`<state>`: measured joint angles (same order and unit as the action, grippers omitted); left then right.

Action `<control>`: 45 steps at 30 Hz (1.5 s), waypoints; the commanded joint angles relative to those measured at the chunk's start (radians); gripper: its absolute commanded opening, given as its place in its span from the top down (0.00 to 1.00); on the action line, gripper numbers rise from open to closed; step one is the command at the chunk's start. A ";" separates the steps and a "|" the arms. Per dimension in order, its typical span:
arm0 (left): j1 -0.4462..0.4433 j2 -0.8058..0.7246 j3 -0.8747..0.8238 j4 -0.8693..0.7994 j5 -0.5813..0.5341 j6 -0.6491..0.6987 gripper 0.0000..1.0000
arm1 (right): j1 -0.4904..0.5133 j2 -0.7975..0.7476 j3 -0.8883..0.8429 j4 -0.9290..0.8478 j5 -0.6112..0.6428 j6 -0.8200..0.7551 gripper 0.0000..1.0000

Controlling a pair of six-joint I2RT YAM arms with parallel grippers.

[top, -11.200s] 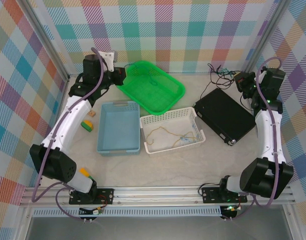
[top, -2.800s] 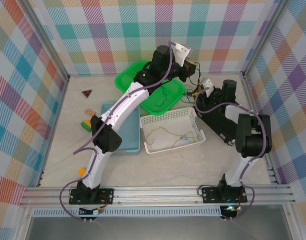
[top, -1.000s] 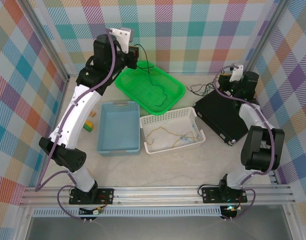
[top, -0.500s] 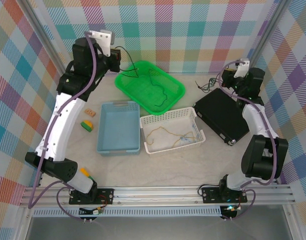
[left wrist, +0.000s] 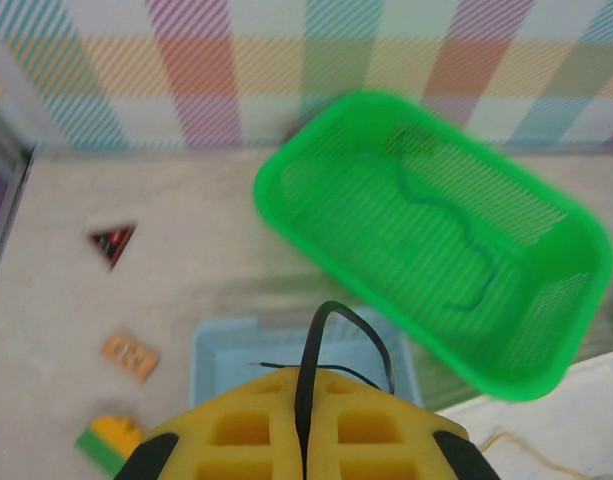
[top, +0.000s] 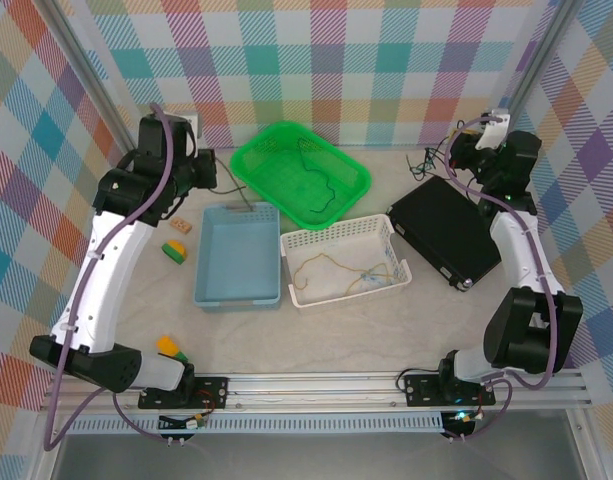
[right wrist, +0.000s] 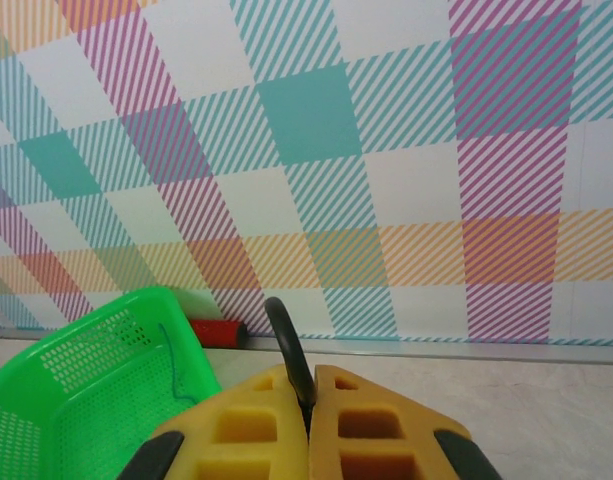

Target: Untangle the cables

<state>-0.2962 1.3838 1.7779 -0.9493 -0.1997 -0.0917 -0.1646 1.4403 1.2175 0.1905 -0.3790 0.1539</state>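
Left gripper [top: 212, 172] raised far-left, jaws closed; right gripper [top: 453, 154] raised far-right, jaws closed; arms spread wide.

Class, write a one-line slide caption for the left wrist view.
Left end effector shut on a black cable, blue bin and green basket beyond.

- The right gripper [right wrist: 309, 392] fills the bottom centre, its yellow jaws pressed together with no gap between them.
- A black cable [right wrist: 284, 335] is pinched in the seam of the jaws and arches up and to the left above them.
- A green mesh basket [right wrist: 56, 400] sits at lower left. A thin dark green cable [right wrist: 174, 372] lies inside it near its right wall.
- A small red object [right wrist: 217, 331] lies at the foot of the wall, just behind the basket's far corner; what it is cannot be told.
- A plaid wall [right wrist: 386, 150] – teal, purple, orange, yellow – stands behind.
- A pale surface [right wrist: 526, 400] stretches to the right.
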 commanded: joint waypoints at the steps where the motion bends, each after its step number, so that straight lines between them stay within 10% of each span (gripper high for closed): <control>1: 0.035 0.004 -0.068 -0.110 -0.065 -0.080 1.00 | -0.007 -0.060 -0.001 0.009 -0.035 0.026 1.00; 5: 0.068 -0.025 -0.202 -0.070 -0.033 -0.104 1.00 | -0.008 -0.086 -0.027 0.013 -0.035 0.029 1.00; 6: 0.078 -0.033 -0.231 -0.050 -0.011 -0.103 0.85 | -0.007 -0.092 -0.033 0.013 -0.041 0.029 1.00; 8: 0.095 -0.040 -0.263 -0.020 -0.001 -0.113 0.22 | -0.007 -0.104 -0.040 0.012 -0.051 0.033 1.00; 10: 0.107 -0.058 -0.284 0.026 0.017 -0.110 0.00 | -0.006 -0.114 -0.044 0.013 -0.062 0.037 1.00; 21: 0.067 -0.123 -0.368 0.431 0.737 0.110 0.03 | -0.006 -0.218 -0.039 -0.041 -0.166 0.059 1.00; 30: -0.140 -0.091 -0.486 0.845 0.816 0.253 0.01 | -0.006 -0.334 0.013 -0.152 -0.267 0.180 1.00; 45: -0.250 0.072 -0.434 0.861 0.988 0.925 0.06 | -0.006 -0.339 0.150 -0.279 -0.618 0.315 1.00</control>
<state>-0.5266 1.4403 1.3010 -0.1204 0.7303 0.6178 -0.1646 1.1130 1.3304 -0.0841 -0.8940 0.4309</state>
